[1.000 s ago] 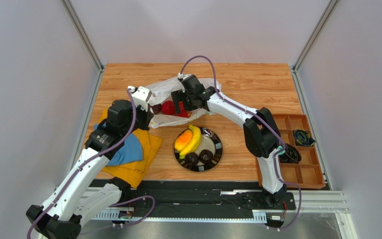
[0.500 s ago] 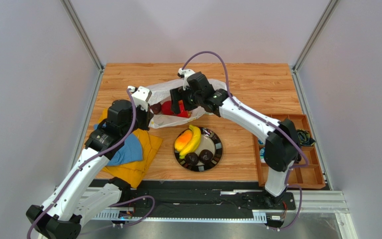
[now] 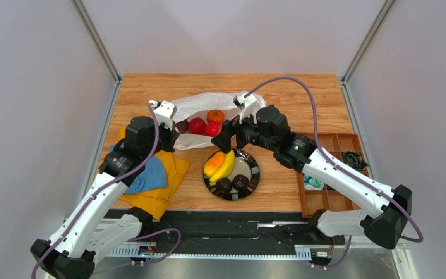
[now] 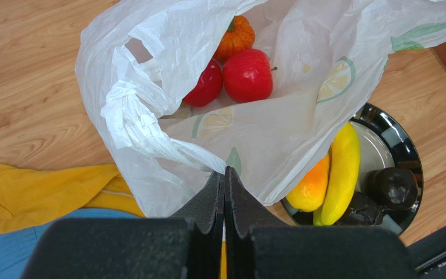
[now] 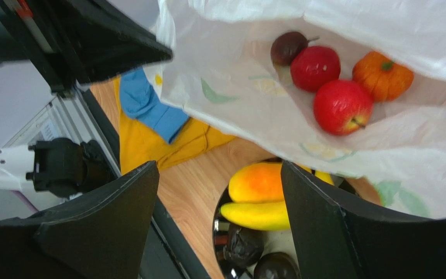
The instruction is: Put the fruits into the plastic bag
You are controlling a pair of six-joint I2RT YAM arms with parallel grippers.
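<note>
The plastic bag (image 3: 208, 104) lies open at mid-table, and my left gripper (image 3: 170, 132) is shut on its near rim (image 4: 231, 165). Inside the bag lie two red round fruits (image 3: 197, 125) (image 3: 212, 129), a ribbed orange one (image 3: 215, 115) and a dark one (image 3: 181, 126). The black plate (image 3: 255, 174) holds a mango (image 3: 212, 165), a banana (image 3: 227, 164) and two dark round fruits (image 3: 224, 185) (image 3: 241, 182). My right gripper (image 3: 226, 139) hangs open and empty between the bag and the plate's far edge. In its wrist view the gripper (image 5: 216, 168) frames the mango (image 5: 257, 181) and banana (image 5: 254, 214).
A blue cloth (image 3: 148, 176) lies on a yellow cloth (image 3: 170, 174) under my left arm, left of the plate. A wooden compartment tray (image 3: 376, 214) with cables sits at the right edge. Metal frame posts stand at the table's far corners.
My right gripper has pulled back out of the bag's mouth, upward, and now hangs by the plate. The orange fruit in the bag has come into sight. The left gripper has not moved.
</note>
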